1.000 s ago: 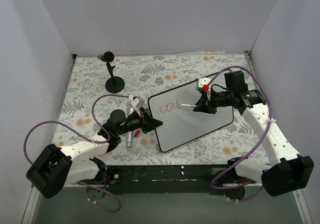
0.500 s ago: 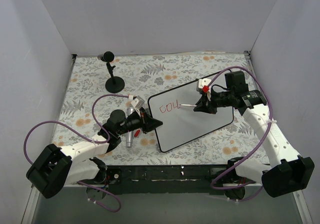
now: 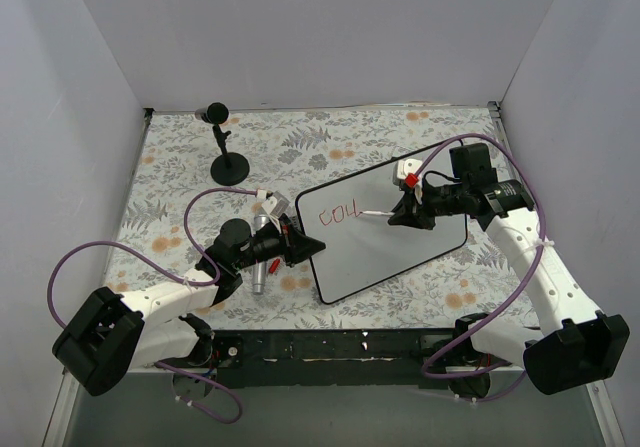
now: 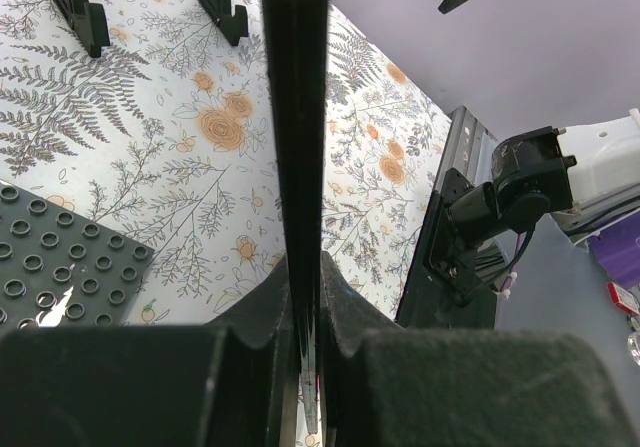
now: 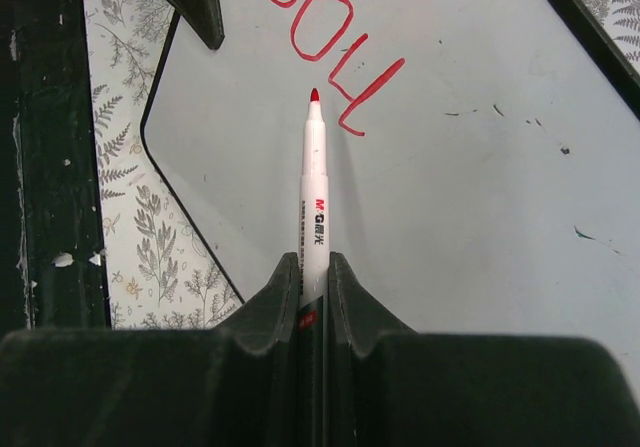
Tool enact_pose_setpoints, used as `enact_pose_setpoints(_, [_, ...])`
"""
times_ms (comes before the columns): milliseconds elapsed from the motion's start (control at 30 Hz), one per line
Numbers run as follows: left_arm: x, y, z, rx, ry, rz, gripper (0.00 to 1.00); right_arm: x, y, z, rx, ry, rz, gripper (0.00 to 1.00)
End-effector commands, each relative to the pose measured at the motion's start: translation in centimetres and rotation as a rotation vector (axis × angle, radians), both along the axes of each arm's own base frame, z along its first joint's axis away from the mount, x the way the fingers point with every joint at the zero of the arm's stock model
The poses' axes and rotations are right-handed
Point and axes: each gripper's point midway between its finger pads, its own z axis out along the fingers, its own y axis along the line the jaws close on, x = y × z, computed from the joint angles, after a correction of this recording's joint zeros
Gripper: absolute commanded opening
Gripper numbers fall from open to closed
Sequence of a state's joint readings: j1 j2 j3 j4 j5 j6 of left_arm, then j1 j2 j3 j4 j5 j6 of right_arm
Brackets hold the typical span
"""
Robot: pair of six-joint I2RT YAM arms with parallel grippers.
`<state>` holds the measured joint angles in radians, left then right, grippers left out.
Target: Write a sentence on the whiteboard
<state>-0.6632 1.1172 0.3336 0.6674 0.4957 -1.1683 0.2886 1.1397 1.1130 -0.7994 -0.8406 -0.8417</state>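
Whiteboard (image 3: 390,237): held askew above my floral table (image 3: 300,147), between my two arms.
Sentence (image 5: 325,37): a few red letters, beginning "co", near the board's left end.
Left claw (image 4: 305,287): clenched on the whiteboard's black edge.
Right claw (image 5: 313,277): clamped on a red-tipped marker (image 5: 314,187); its tip is just beside the last stroke, perhaps touching the board.

Glossy whiteboard (image 3: 400,245) with partial red sentence (image 3: 340,213)

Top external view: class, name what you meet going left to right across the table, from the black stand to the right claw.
Black stand → left claw, clamping the whiteboard's left edge → red letters → marker → right claw.
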Motion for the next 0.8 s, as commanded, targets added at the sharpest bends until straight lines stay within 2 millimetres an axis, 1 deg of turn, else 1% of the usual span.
enact_pose_setpoints(0, [-0.12,0.30,0.05,0.009,-0.047,0.003,0.00,-0.49,0.46,2.01,0.037,-0.041,0.033,0.01])
enact_pose_setpoints(133, [-0.14,0.38,0.19,0.007,-0.052,0.006,0.00,-0.72,0.66,2.12,0.052,-0.040,0.050,0.01])
enact_pose_setpoints(333, [-0.12,0.33,0.20,0.008,-0.049,0.005,0.00,-1.44,0.81,1.57,0.062,-0.041,0.091,0.01])
enact_pose_setpoints(500, [-0.11,0.27,-0.12,0.013,-0.045,0.001,0.00,-1.14,0.72,1.37,0.042,-0.045,0.086,0.01])
enact_pose_setpoints(633, [-0.03,0.16,-0.15,0.018,-0.044,-0.001,0.00,-0.59,0.76,1.87,0.036,-0.054,0.075,0.01])
enact_pose_setpoints(767, [-0.03,0.12,-0.10,0.020,-0.040,-0.001,0.00,-0.68,0.74,2.05,0.040,-0.061,0.072,0.01])
